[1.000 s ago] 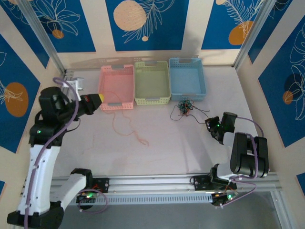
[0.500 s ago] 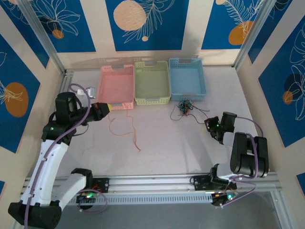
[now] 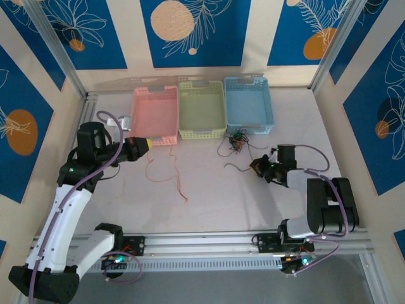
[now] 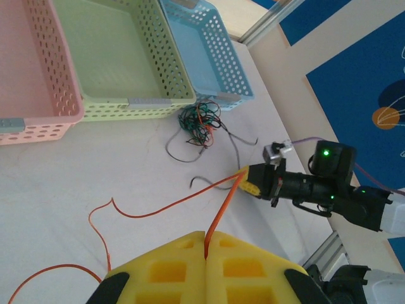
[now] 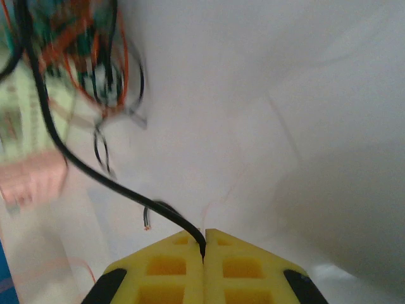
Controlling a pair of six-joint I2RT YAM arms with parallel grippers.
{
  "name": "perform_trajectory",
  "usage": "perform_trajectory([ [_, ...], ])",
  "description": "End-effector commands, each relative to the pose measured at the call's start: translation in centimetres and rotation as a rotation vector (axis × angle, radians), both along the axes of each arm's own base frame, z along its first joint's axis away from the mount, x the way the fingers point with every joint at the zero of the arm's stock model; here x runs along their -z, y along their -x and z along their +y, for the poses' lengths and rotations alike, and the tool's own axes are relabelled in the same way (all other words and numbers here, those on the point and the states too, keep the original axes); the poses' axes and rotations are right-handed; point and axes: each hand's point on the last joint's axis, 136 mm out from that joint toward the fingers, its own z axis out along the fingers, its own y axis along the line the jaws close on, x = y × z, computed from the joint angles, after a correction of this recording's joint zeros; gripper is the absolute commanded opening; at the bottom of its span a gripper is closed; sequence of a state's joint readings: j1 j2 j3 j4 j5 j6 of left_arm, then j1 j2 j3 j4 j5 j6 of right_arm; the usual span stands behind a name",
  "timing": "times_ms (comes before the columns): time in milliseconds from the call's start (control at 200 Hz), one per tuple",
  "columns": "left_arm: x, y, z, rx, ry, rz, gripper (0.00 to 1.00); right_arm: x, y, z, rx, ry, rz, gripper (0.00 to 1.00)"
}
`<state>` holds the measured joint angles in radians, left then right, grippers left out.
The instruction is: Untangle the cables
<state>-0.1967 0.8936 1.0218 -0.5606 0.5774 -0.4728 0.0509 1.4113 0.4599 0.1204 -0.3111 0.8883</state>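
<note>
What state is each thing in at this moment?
Left end effector, shut on orange cable.
Right end effector, shut on black cable.
Orange cable, apart from the tangle, trailing on the table.
Black cable, runs into the tangle.
Tangle, knotted, in front of the blue basket.
Pink basket, empty.
Green basket, empty.
Blue basket, empty.

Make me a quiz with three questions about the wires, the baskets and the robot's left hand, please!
1. Where is the tangle of cables?
A) hanging on the wall
B) on the table by the blue basket
C) on top of an arm

2. How many baskets are there?
A) two
B) five
C) three

3. What is the left gripper doing?
A) pinching an orange cable
B) open and empty
C) holding a spoon

Answers:
1 B: it lies at the blue basket's front corner.
2 C: a pink basket, a green basket and the blue one.
3 A: the cable comes out between its closed fingers.
</note>
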Motion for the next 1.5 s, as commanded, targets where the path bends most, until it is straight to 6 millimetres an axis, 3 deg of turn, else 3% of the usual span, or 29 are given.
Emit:
perform_trajectory([
  [0, -1.7, 0.4, -0.9, 0.056, 0.015, -0.055, 0.0, -1.4, 3.0, 4.7, -0.254, 0.01, 0.019, 0.0],
  [110, -2.2, 0.6, -1.1, 0.072, 0.02, -0.067, 0.0, -3.1, 5.0, 7.9, -0.417, 0.053, -0.027, 0.0],
  [215, -2.8, 0.7, -1.4, 0.086, 0.033, -0.078, 0.0, -5.1, 6.2, 9.1, -0.499, 0.06, -0.101, 0.0],
  [370, -3.9, 0.8, -1.9, 0.103, 0.069, -0.093, 0.0, -7.6, 6.9, 8.3, -0.509, 0.106, -0.215, 0.29],
  [470, -4.5, 0.8, -2.2, 0.111, 0.095, -0.097, 0.0, -9.5, 7.1, 7.9, -0.509, 0.14, -0.31, 0.42],
  [720, -6.3, 1.3, -3.0, 0.144, 0.153, -0.111, 0.0, -16.0, 9.1, 11.1, -0.614, 0.077, -0.694, 0.59],
  [920, -8.1, 1.9, -3.7, 0.17, 0.221, -0.116, 0.0, -18.1, 10.1, 14.8, -0.76, 0.18, -1.029, 0.69],
  [1055, -9.4, 2.4, -4.0, 0.187, 0.261, -0.124, 0.0, -19.5, 9.8, 17.7, -0.835, 0.21, -1.218, 0.75],
  [1345, -11.0, 2.9, -4.5, 0.19, 0.318, -0.117, 0.0, -23.2, 6.5, 22.5, -0.855, 0.212, -1.379, 0.77],
  [1495, -11.4, 2.7, -4.7, 0.184, 0.342, -0.113, 0.0, -25.0, 6.6, 25.2, -0.88, 0.154, -1.452, 0.78],
])
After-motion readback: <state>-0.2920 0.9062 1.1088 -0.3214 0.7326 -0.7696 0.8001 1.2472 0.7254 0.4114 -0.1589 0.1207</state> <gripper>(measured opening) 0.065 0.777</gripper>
